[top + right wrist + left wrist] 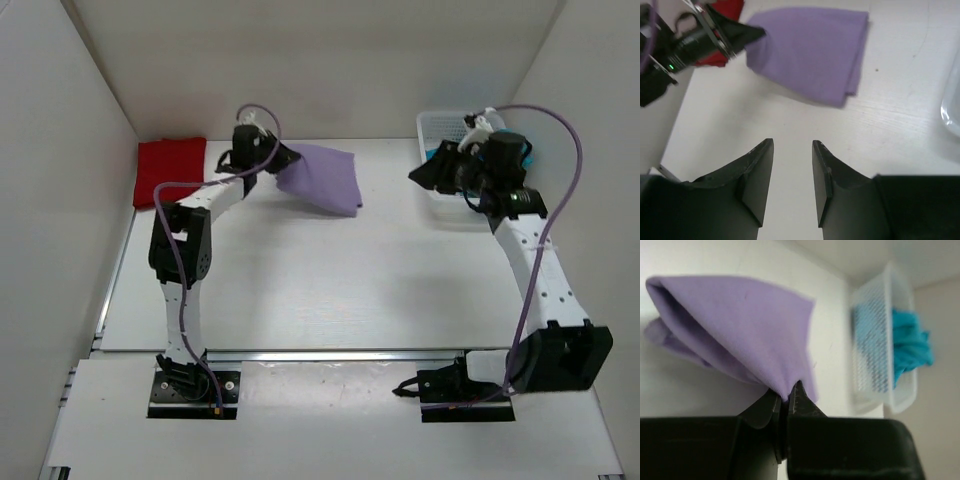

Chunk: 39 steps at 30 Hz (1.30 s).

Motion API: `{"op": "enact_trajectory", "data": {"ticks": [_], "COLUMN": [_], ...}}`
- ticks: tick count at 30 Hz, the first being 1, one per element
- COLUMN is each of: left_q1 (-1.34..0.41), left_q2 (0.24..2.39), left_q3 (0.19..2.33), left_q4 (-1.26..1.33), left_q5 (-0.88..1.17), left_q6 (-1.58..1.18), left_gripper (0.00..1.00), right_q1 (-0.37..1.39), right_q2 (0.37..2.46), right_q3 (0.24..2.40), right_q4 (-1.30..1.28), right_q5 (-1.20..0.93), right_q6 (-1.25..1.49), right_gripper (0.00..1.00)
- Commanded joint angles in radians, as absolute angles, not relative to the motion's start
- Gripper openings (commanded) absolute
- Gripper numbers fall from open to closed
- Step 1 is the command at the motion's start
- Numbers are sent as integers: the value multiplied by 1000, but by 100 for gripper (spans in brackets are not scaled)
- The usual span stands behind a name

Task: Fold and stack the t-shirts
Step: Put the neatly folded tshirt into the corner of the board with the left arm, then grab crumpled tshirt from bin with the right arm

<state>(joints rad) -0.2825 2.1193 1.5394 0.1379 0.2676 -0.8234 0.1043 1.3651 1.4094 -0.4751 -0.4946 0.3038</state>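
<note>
Right jaws apart; basket (901, 399): teal shirt (912, 347)

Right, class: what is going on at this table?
The left gripper is shut on a corner of the folded lavender shirt, holding that end up. The red shirt lies folded at the far left. The teal shirt sits crumpled in the white basket; the right gripper hangs open and empty beside it.

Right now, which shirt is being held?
The lavender shirt, pinched by the left pincer; the red shirt lies untouched, the teal shirt sits in the basket.
</note>
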Motion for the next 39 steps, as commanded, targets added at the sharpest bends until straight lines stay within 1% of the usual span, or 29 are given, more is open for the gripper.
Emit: {"op": "enact_trajectory", "data": {"ticks": [1,3,4,6,8,10,11,12,13,14,15,16,18,19,21,22,23,25,27,28,29,31,33,35,37,38,39], "left_q1": [-152,-102,-56,-2,95,184,211,239,271,317,334,380,431,442,463,466,460,446,420,405,369,290,134,-16,-203,-248,-332], "left_q2": [2075,2077,2077,2054,2028,1978,1953,1944,1916,1886,1869,1843,1799,1767,1729,1704,1677,1634,1583,1562,1525,1476,1427,1411,1416,1422,1427], "left_q3": [1756,1836,1873,1882,1850,1728,1653,1611,1510,1402,1349,1271,1145,1128,1066,1049,1022,980,930,916,887,874,867,888,920,928,928], "left_q4": [10,-47,-70,-69,-43,-9,24,40,88,166,193,228,271,267,259,262,265,281,276,281,299,296,299,292,293,276,284], "left_q5": [297,310,310,334,337,321,304,284,275,275,270,244,223,198,170,155,131,132,100,89,80,67,58,57,89,94,103], "left_q6": [-756,-747,-739,-758,-770,-767,-770,-787,-825,-847,-885,-914,-949,-954,-971,-977,-983,-985,-986,-982,-967,-928,-890,-833,-795,-781,-772], "left_gripper": [0,0,0,0,0,0,4,16,33,43,63,72,78,79,83,96,99,98,99,98,99,98,98,99,99,98,98], "right_q1": [19,14,23,52,87,133,146,158,172,182,190,196,209,206,204,210,210,236,273,287,285,265,185,118,17,2,-52], "right_q2": [1270,1249,1244,1250,1256,1273,1272,1279,1284,1290,1284,1288,1278,1269,1269,1266,1279,1272,1278,1282,1305,1348,1437,1491,1569,1589,1630], "right_q3": [1191,1068,1048,1000,987,960,945,939,937,931,930,916,890,864,830,816,827,847,891,908,945,1023,1136,1196,1251,1290,1327], "right_q4": [-166,-115,-107,-120,-138,-132,-117,-120,-114,-126,-132,-124,-117,-106,-81,-80,-93,-127,-167,-169,-169,-172,-198,-183,-189,-193,-201], "right_q5": [-688,-770,-776,-755,-738,-749,-752,-752,-753,-747,-746,-732,-729,-720,-719,-709,-680,-617,-478,-447,-386,-331,-281,-220,-177,-143,-120], "right_q6": [441,465,463,445,433,433,436,436,433,437,433,423,432,433,451,451,446,424,408,403,397,391,385,381,374,370,355], "right_gripper": [36,35,35,35,35,35,35,35,36,35,35,35,37,36,39,40,42,45,47,47,41,17,0,0,0,1,1]}}
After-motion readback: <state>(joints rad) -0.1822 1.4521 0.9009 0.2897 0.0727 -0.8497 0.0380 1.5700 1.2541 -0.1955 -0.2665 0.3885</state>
